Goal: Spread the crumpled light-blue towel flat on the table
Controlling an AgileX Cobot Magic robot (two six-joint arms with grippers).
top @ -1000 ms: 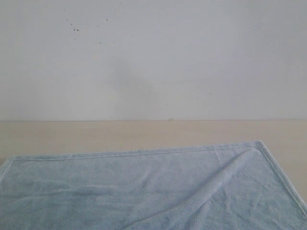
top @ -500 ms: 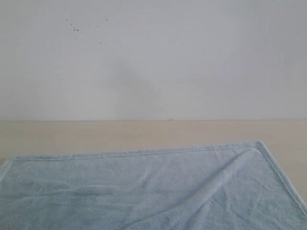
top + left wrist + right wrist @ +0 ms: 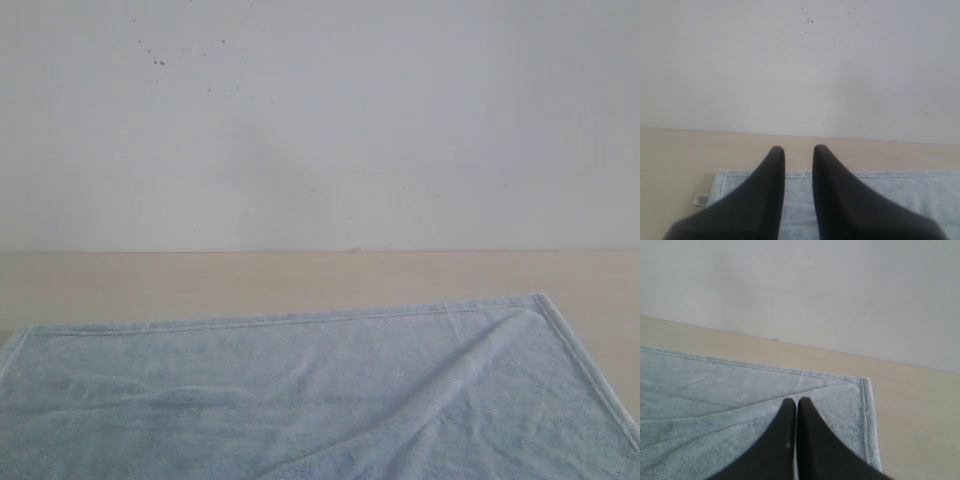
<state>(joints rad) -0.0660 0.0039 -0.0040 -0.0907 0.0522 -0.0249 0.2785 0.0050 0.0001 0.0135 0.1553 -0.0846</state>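
Observation:
The light-blue towel (image 3: 300,390) lies spread across the near part of the beige table (image 3: 300,275), with soft diagonal wrinkles toward its right side. Both far corners and the hemmed far edge show. Neither gripper appears in the exterior view. In the left wrist view my left gripper (image 3: 798,149) is held up well short of the towel's far edge, pointing level toward the wall, jaws apart with nothing between them. In the right wrist view my right gripper (image 3: 796,401) is shut with nothing held, held up well short of the towel's far right corner.
A white wall (image 3: 320,120) with a few dark specks rises behind the table's far edge. A small label (image 3: 701,200) pokes out beside one towel corner. Bare tabletop (image 3: 920,415) runs beyond the towel's right hem.
The soft wrinkles in the towel's near middle stay the same. Its far edge and corners stay where they were.

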